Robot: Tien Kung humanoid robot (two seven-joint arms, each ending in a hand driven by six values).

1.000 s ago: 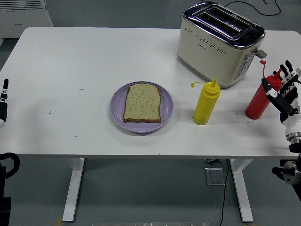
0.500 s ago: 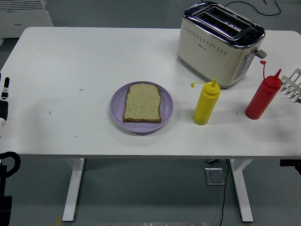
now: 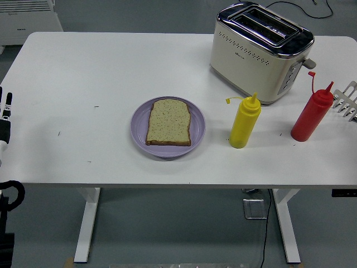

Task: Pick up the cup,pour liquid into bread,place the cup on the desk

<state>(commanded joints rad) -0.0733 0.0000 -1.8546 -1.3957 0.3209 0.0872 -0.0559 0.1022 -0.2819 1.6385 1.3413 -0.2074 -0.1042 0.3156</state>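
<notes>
head view: nothing grasped yet; the right hand has drawn back from the red bottle.
left hand point(image 3: 5, 120): at the left frame edge, near the surface's near-left side, only a sliver visible; cannot tell how its fingers stand.
surface point(image 3: 83, 72): white, flat, matte, a few small dark specks on the left half.
plate point(image 3: 140, 124): lilac, round, shallow rim, near-centre.
bread point(image 3: 169, 122): one slice lying flat on the plate, speckled crumb, brown crust, squarish with a rounded far edge.
yellow bottle point(image 3: 245, 123): soft plastic squeeze type, upright, tapered nozzle with tethered cap hanging left; just right of the plate.
red bottle point(image 3: 312, 114): same build, upright, near the right edge, cap flipped off to the left.
right hand point(image 3: 347, 101): out of view, holding nothing.
cup: none visible; the squeeze bottles are the only pourable items, red one closest to the right hand.
advice: wrap the red bottle at mid-body, not the neck; light squeeze, soft walls will dispense early; lift straight up to clear the toaster.
toaster point(image 3: 259, 52): cream body, chrome top, two slots, far right, rounded corners; cable trails off the far side.
</notes>
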